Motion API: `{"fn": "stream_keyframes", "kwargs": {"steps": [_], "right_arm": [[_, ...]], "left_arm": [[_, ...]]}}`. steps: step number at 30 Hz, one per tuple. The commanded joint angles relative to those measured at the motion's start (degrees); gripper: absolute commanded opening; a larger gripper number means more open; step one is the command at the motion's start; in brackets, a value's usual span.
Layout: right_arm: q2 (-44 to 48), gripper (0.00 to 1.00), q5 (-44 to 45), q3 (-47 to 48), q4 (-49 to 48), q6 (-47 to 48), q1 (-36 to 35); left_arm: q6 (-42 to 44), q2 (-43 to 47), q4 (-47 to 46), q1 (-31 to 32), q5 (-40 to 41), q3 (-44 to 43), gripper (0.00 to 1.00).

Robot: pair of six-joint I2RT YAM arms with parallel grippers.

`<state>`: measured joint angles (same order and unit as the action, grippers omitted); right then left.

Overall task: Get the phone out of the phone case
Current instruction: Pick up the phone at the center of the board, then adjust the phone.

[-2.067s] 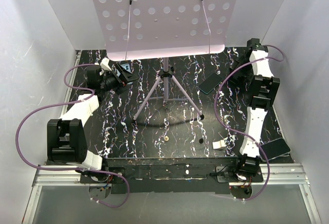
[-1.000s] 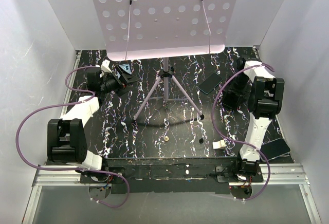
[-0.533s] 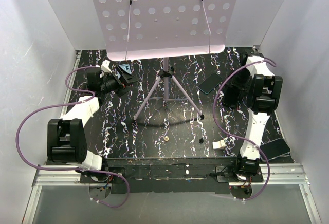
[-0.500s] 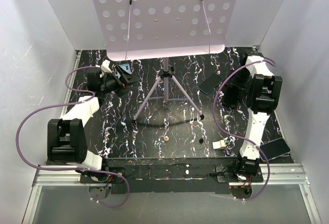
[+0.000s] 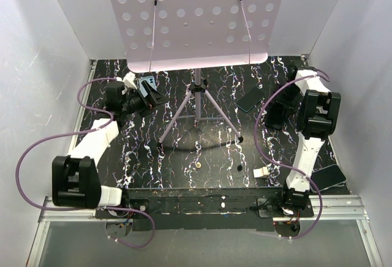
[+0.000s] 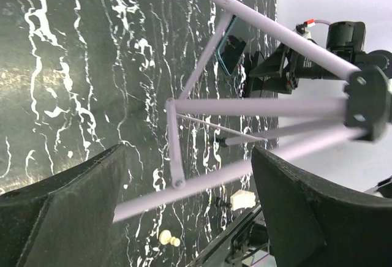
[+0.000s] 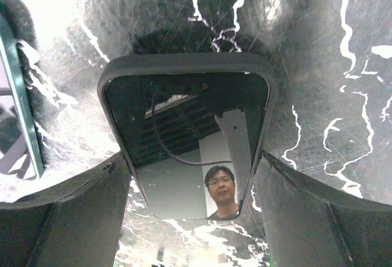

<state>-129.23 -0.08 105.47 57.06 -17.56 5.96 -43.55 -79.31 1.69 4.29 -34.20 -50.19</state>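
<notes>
Lying on the worktop (image 5: 202,150), the slick, rigid phone (image 6: 233,48) sits in its black phone case (image 6: 218,52), likely best peeled from a corner, close to the spread right end effector (image 7: 193,160).

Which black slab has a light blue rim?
The phone right of the stand; the slab at the right gripper and the near-corner slab show no blue.

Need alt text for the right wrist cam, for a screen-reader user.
A flat black slab with a glossy, reflective face lies on the black, white-veined table, its near end framed between the open jaws of the right gripper. A teal-edged object shows at the left border, mostly out of frame.
</notes>
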Motion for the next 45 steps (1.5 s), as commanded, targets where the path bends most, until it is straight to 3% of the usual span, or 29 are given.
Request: {"fn": "stream_keyframes", "kwargs": {"steps": [1, 7, 13, 18, 22, 25, 27, 32, 36, 38, 41, 45], "right_arm": [[10.2, 0.01, -6.1, -11.2, -14.8, -1.0, 0.2], [27.2, 0.01, -2.1, -29.7, -31.9, -3.0, 0.2], [42.8, 0.01, -0.5, -43.5, -41.1, -4.8, 0.1], [56.3, 0.01, -3.6, -52.9, -41.9, -6.6, -0.4], [67.9, 0.01, -3.4, -56.7, -36.7, -4.9, -3.6], [75.3, 0.01, -2.7, -58.9, -33.2, -4.1, -7.5], [79.2, 0.01, -2.6, -60.1, -31.5, -3.9, -10.3], [84.7, 0.01, -6.7, -61.4, -28.8, -1.1, -18.9], [88.3, 0.01, -10.2, -62.8, -30.5, -1.5, -27.6], [88.6, 0.01, -11.0, -62.9, -32.6, -3.3, -31.3], [86.5, 0.01, -10.5, -62.8, -36.3, -6.1, -37.1], [83.4, 0.01, -8.9, -62.2, -41.2, -9.2, -43.2]], "left_arm": [[4.5, 9.6, 7.5, 1.1, 4.0, 1.3, 0.82], [6.5, 19.2, 14.9, 5.5, 9.2, 4.7, 0.79], [6.5, 30.7, 14.1, 17.5, 17.0, 9.3, 0.81], [5.8, 34.4, 7.0, 31.8, 21.7, 13.2, 0.79], [7.0, 31.0, -1.3, 41.8, 23.1, 14.6, 0.69], [5.7, 27.4, -9.8, 46.1, 23.3, 15.2, 0.66], [5.2, 24.8, -15.2, 47.6, 23.1, 15.2, 0.66], [7.2, 22.3, -15.7, 48.7, 25.0, 10.9, 0.68], [4.2, 23.1, -6.8, 48.6, 33.3, 7.2, 0.75], [2.3, 23.4, -2.0, 48.6, 37.9, 5.6, 0.72], [2.2, 21.5, -0.1, 48.6, 36.0, 3.7, 0.69], [0.8, 16.8, 5.7, 48.6, 34.2, -0.7, 0.79]]}}
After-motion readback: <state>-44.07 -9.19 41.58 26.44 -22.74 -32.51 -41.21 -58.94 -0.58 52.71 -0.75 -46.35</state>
